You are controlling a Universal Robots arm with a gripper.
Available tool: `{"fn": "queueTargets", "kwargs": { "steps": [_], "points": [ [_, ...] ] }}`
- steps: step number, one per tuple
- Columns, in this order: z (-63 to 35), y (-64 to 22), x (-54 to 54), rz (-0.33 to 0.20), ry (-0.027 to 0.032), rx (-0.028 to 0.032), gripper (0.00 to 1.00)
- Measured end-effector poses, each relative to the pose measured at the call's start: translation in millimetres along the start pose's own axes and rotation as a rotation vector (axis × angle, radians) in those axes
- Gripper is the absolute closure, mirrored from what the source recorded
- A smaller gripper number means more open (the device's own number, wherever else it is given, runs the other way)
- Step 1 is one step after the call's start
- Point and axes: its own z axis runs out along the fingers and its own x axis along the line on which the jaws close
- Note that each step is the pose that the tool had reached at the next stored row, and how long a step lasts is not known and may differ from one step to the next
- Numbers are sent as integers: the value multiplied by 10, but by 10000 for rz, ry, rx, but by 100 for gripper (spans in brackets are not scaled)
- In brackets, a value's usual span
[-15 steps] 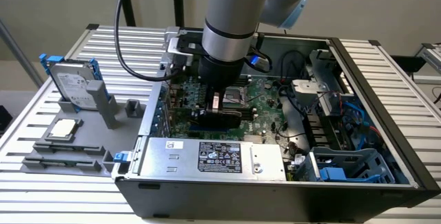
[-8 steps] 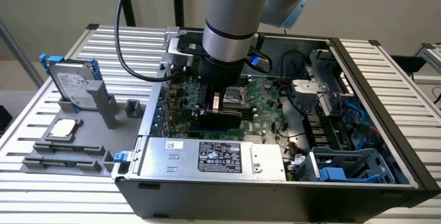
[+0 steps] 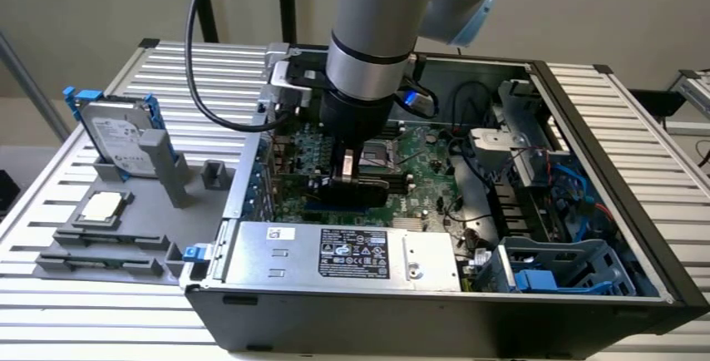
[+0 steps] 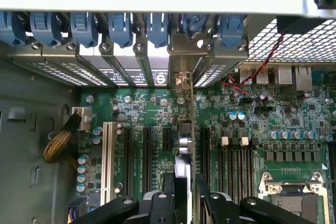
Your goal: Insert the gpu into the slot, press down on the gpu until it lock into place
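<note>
Green mobo (image 4: 142, 108) bkgd; hand (image 3: 346, 168) pinches flat black gpu (image 3: 357, 190).

Exterior view: the arm and gripper (image 3: 348, 170) block my sight of the slot. Of the gpu (image 3: 357, 191) I get just a dark lower part beneath them. The print on the silver box's label (image 3: 352, 253) is too small to read.

Wrist view: the gripper, clamped on the gpu, is cut by the frame edge. The card is edge-on and hides the slot. The CPU socket (image 4: 292, 198) is cut off likewise.
</note>
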Motion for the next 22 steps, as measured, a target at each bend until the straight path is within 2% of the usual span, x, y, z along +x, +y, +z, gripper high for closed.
{"fn": "queueTargets", "kwargs": {
  "steps": [16,22],
  "points": [
    [81,-15,-6,-2,-3,-14,74],
    [90,-18,-5,1,-2,-45,74]
  ]
}}
